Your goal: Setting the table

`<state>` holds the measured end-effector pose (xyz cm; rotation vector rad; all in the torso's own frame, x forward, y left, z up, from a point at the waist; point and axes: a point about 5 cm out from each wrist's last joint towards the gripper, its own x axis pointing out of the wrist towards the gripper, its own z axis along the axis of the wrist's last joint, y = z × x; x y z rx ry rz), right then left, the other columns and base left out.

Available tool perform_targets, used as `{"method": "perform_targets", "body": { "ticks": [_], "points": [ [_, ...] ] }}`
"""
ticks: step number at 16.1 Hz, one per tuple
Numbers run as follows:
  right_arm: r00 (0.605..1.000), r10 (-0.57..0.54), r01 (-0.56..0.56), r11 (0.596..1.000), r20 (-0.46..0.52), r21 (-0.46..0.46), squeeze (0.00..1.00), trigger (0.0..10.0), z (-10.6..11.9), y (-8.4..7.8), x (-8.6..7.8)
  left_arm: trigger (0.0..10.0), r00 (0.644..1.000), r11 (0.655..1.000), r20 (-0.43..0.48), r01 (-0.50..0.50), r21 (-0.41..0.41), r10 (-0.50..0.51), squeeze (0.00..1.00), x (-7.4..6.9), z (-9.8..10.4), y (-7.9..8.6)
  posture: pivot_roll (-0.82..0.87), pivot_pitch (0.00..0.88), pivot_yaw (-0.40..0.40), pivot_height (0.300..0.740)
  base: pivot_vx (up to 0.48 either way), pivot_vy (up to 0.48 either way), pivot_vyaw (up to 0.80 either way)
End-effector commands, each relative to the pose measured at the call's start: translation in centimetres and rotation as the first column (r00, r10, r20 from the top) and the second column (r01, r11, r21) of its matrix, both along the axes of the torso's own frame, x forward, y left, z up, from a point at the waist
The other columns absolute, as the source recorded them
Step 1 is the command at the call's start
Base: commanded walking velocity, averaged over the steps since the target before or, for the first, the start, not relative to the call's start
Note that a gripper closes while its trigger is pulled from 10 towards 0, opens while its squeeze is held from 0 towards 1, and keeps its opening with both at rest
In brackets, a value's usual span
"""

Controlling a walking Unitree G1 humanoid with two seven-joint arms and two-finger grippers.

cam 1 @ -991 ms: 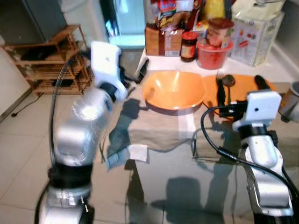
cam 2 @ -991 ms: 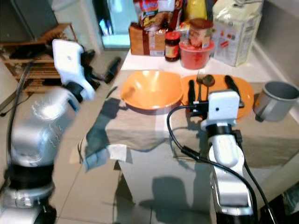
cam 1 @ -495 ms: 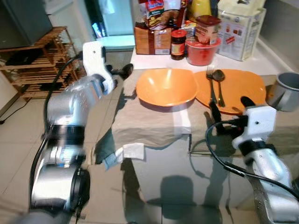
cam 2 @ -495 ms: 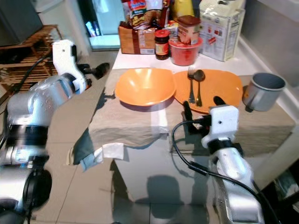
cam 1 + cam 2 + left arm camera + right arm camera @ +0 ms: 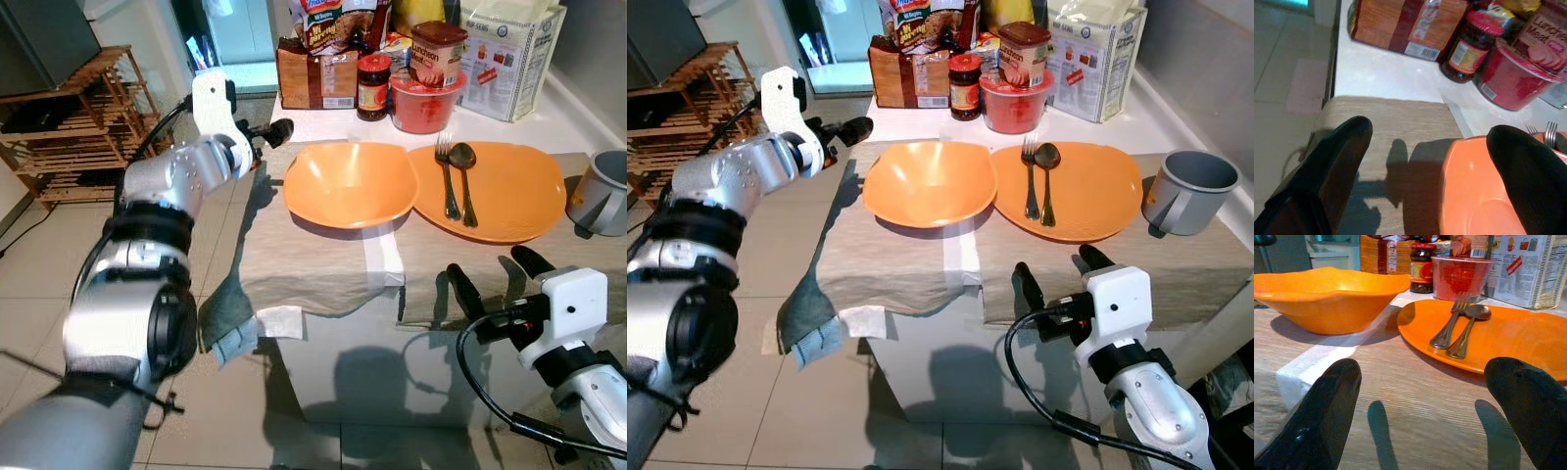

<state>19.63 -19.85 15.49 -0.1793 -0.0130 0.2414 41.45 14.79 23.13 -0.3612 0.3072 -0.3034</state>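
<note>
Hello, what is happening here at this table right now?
The robot stands at a table being set. Its left gripper hangs open near the far left corner, close to the orange bowl, holding nothing. Its right gripper is open at the near edge, in front of the orange plate, also holding nothing. A fork and spoon lie on the plate, and a grey mug stands beside it.

Silver, glossy, segmented arms with black joint rings. White boxy camera housing on each wrist. Loose black cables looped along both forearms. Left gripper (image 5: 263, 137) and right gripper (image 5: 1056, 276): long, rounded black fingers.
</note>
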Motion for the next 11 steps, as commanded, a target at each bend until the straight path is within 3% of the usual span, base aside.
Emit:
{"method": "perform_targets", "body": {
  "ticks": [1, 7, 11],
  "points": [
    [1.0, 0.026, -0.026, 1.0, -0.001, 0.014, 0.0, 10.0, 0.4, 0.5, -0.2, 10.0, 0.999, 0.999, -0.005, -0.032, -0.005, 0.032, 0.0, 0.2, 0.2, 0.7, -0.29, 0.007, 0.134, 0.74, 0.0, 0.0, 0.0],
    [0.999, 0.041, -0.04, 0.999, -0.008, 0.033, 0.0, 10.0, 0.4, 1.2, 0.0, 10.0, 0.989, 0.998, -0.133, 0.062, -0.001, -0.062, 0.0, -0.3, -1.8, -0.6, -0.28, 0.015, 0.133, 0.74, 0.0, 0.0, 0.0],
    [0.998, 0.058, -0.057, 0.997, -0.008, 0.044, 0.0, 10.0, 0.3, 1.9, 0.4, 10.0, 0.981, 0.994, -0.159, 0.109, -0.021, -0.11, 0.0, -0.5, -2.0, -1.4, -0.26, 0.015, 0.129, 0.74, 0.0, 0.0, 0.0]
  ]
}}
